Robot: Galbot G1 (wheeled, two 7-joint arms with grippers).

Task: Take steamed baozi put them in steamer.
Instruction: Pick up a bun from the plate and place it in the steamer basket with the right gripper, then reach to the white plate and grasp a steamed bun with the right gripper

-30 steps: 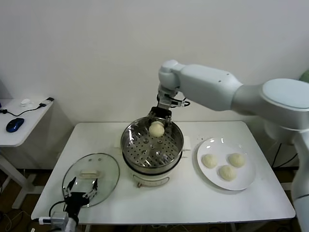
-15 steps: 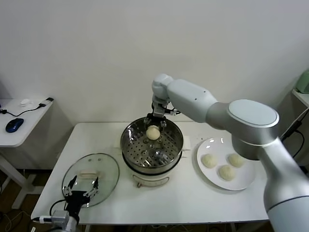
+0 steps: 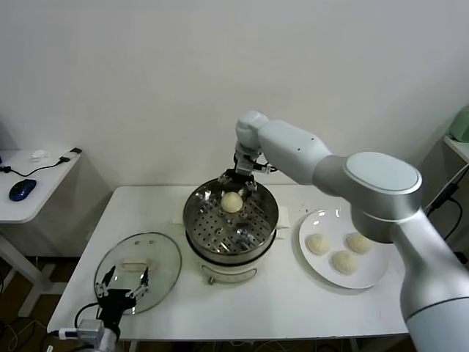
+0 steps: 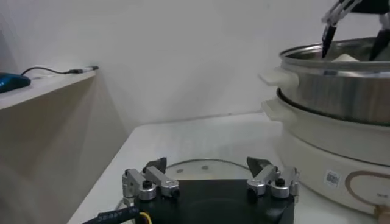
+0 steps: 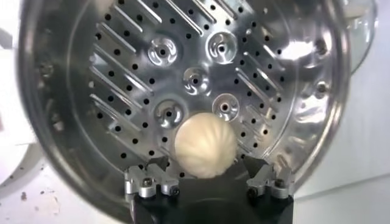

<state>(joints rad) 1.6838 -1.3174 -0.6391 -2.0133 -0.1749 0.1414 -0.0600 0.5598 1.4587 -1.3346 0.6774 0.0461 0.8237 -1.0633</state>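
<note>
- Baozi [image 3: 232, 202] sits on the perforated tray at the far side of the steamer [image 3: 196, 220], between the right gripper's [image 3: 239, 185] fingers [image 5: 148, 181].
- Fingers spread wider than the bun, no clear contact.
- Three more baozi [image 3: 317, 244] lie on the plate [image 3: 374, 277].
- Left gripper [image 3: 123, 282] idle, fingers apart, over the glass lid [image 3: 165, 257].

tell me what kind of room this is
Probably a lab or office set up as a kitchen test bench: a bare white table holds the steamer and baozi plate, with a computer mouse nearby.
</note>
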